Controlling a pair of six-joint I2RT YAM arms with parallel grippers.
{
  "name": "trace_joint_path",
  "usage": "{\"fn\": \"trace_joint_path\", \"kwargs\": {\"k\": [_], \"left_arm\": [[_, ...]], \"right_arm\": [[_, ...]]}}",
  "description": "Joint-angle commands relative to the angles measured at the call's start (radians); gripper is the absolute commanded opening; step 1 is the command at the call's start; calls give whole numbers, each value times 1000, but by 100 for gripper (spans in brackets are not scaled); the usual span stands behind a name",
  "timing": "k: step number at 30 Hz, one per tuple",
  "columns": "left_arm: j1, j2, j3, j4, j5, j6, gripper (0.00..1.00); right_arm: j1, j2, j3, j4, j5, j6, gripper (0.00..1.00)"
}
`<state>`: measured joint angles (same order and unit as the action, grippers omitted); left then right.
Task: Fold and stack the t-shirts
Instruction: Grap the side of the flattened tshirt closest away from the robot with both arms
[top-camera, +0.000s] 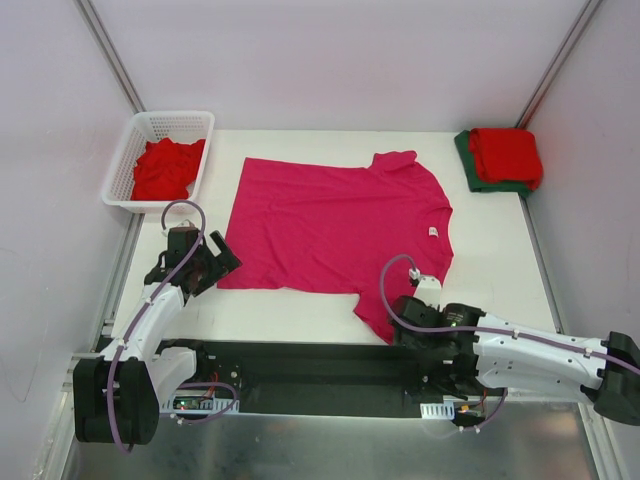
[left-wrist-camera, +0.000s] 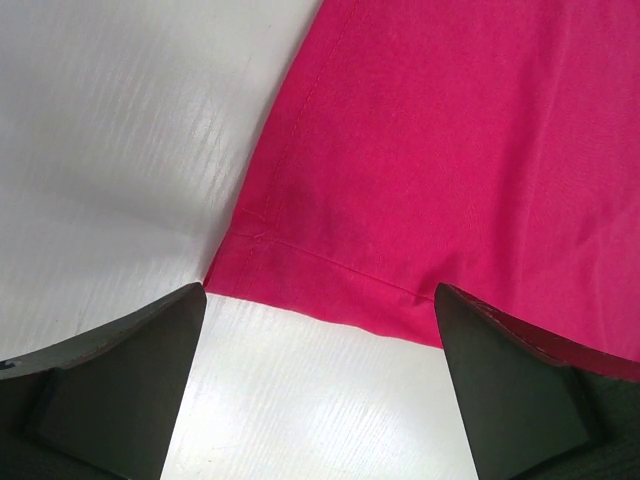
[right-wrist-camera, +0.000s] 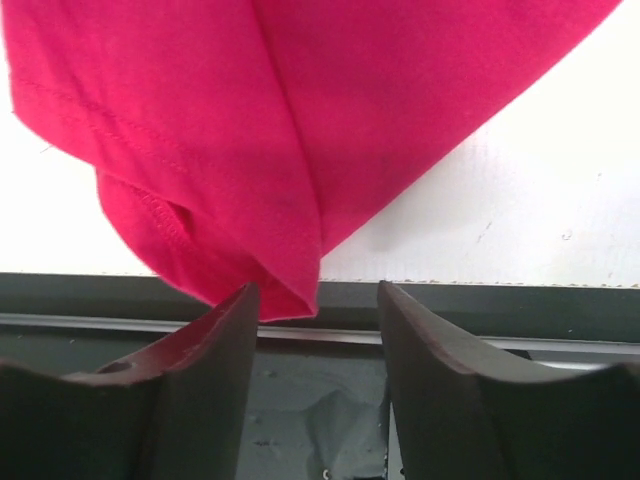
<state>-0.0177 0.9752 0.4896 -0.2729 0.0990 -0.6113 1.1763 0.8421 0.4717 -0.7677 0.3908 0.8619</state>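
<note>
Magenta-pink cloth t-shirt (top-camera: 335, 225) lies spread flat on the white counter (top-camera: 500, 255), one sleeve (right-wrist-camera: 280, 270) reaching past the near edge. The right fingers (right-wrist-camera: 200, 380) stand part-shut around that sleeve's tip without pinching it. So shallow a bite could slip free on lifting, or catch only one layer. The left fingers (left-wrist-camera: 110, 390) gape wide, released, over the hem corner (left-wrist-camera: 225, 270). Closing off-mark would grab bare counter and skew the fold.
</note>
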Motion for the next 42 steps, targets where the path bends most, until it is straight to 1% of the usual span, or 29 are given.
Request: {"fn": "trace_joint_path", "kwargs": {"k": [1,6,10,17,18,20,21,23,24,25,42], "left_arm": [[5,3,32,17,13,19,99],[5,0,32,17,11,19,99],[7,-3,27,17,10,19,99],[5,-1,30,18,2,22,99],[7,0,30,17,2,22,99],[7,-1,30,17,-2,24,99],[5,-3,30,17,-5,24,99],[5,-4,30,17,-7,24,99],[5,-4,30,15,-7,25,99],[7,-4,30,17,-8,27,99],[7,8,34,-41,-47,22,99]], "right_arm": [[6,0,-5,5,49,52,50],[5,14,-1,8,49,48,47],[5,23,-4,21,46,45,41],[6,46,-10,41,25,39,34],[5,48,-10,42,22,37,31],[6,46,-10,45,22,35,27],[6,46,-11,44,22,35,20],[6,48,-10,42,20,37,10],[5,49,-10,44,20,34,3],[6,49,-10,44,19,32,1],[5,72,10,39,22,3,1]]}}
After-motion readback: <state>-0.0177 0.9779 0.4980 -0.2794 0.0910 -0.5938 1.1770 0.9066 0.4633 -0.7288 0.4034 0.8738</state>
